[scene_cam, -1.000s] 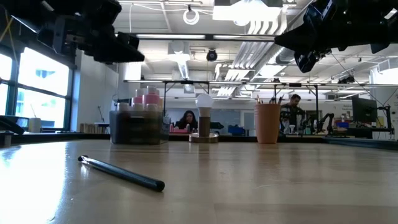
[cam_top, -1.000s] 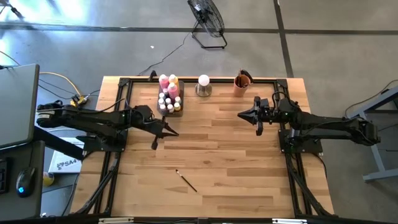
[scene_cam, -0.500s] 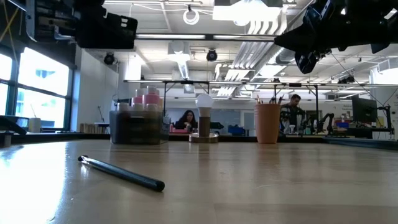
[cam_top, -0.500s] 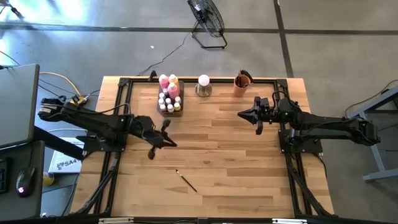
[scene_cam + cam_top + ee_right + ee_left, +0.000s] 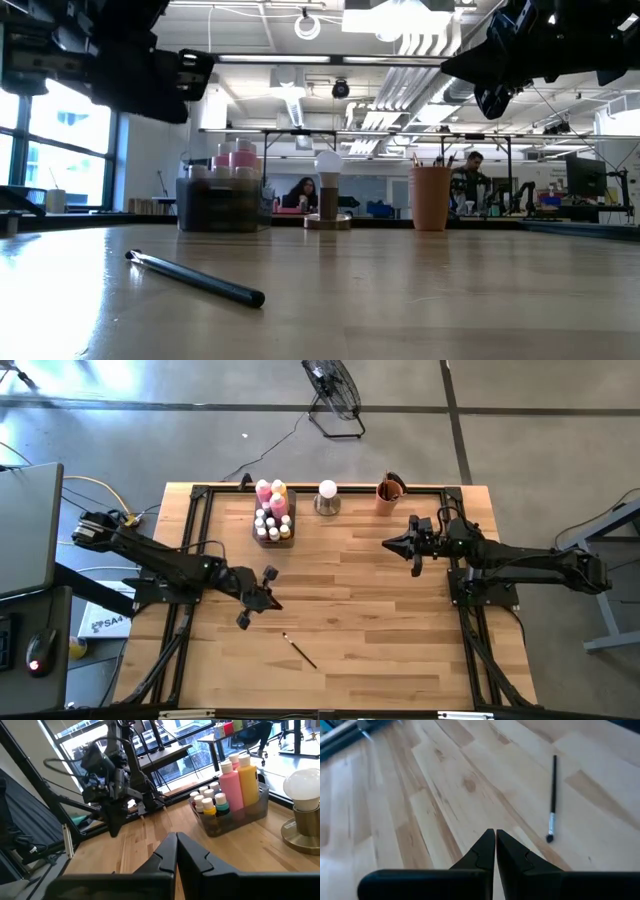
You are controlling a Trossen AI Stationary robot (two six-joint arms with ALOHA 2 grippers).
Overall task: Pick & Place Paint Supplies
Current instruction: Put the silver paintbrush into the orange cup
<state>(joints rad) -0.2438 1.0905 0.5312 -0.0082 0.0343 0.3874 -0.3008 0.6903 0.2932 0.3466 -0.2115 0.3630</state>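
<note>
Hanging above the wooden table (image 5: 380, 630) on its left side, the left gripper (image 5: 262, 600) has its fingers (image 5: 481, 854) pressed together with nothing between them; in its wrist view they point down at bare planks, with the loose paintbrush (image 5: 299, 650) lying on the wood a little ahead of the tips, apart from them. That dark-handled brush rests flat near the table's middle front. Toward the back edge, a grey tray (image 5: 288, 532) holds the paint bottles (image 5: 272, 510): the tall pink and yellow ones behind, the tiny capped ones in front. Beside it to the right stands a white ball on a metal base (image 5: 327, 497), then an orange cup (image 5: 389, 496). Farther right, the right gripper (image 5: 391, 544) waits in the air, its fingers (image 5: 165, 854) closed on nothing
</note>
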